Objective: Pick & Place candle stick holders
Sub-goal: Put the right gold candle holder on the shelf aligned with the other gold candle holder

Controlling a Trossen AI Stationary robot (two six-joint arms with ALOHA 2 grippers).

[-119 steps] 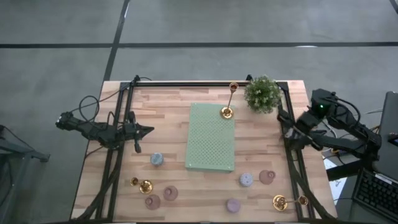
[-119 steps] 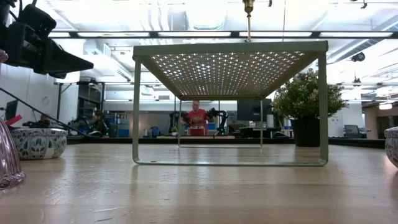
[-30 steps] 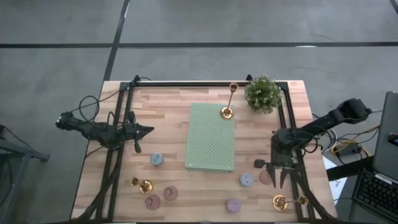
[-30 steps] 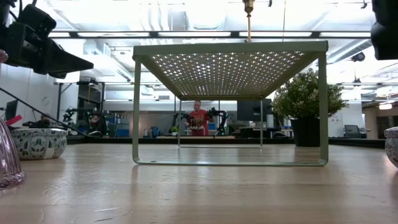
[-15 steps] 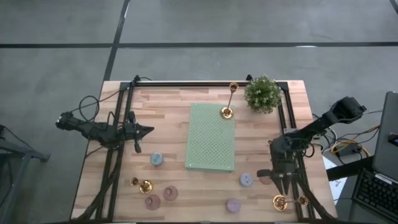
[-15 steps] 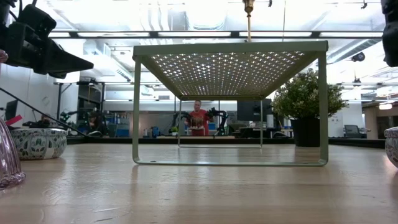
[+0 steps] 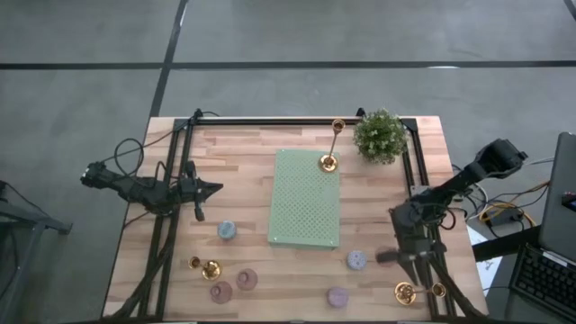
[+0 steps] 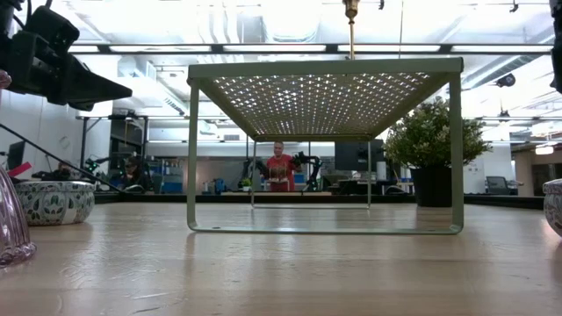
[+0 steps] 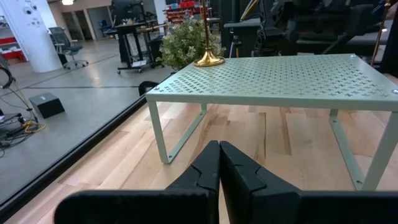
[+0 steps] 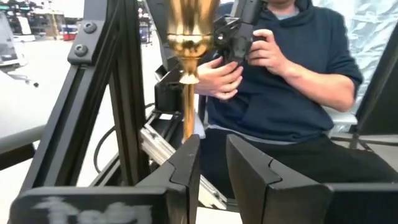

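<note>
My right gripper (image 7: pixel 407 266) hangs level near the table's near right corner, open by a narrow gap (image 10: pixel 212 163). A gold candle stick holder (image 7: pixel 406 291) stands upright just beyond its fingertips; its stem (image 10: pixel 186 112) shows past one finger, not in the gap. A tall gold holder (image 7: pixel 329 160) stands on the pale green shelf (image 7: pixel 306 202). Pink (image 7: pixel 246 280), lavender (image 7: pixel 337 296) and blue-grey (image 7: pixel 227 230) cup holders and another gold one (image 7: pixel 209 268) rest on the table. My left gripper (image 7: pixel 203 191) waits shut at the left (image 9: pixel 219 163).
A potted plant (image 7: pixel 379 135) stands at the far right corner. Black frame rails (image 7: pixel 423 225) run along both table sides. A person (image 10: pixel 280 81) holding a controller sits beyond the near right corner. Bare wood lies between the shelf and the near cups.
My right gripper has moved toward the table's near edge and well down, toward the gold holder at the near right corner, and has rolled about its pointing line. It now partly covers the pink cup beside it.
</note>
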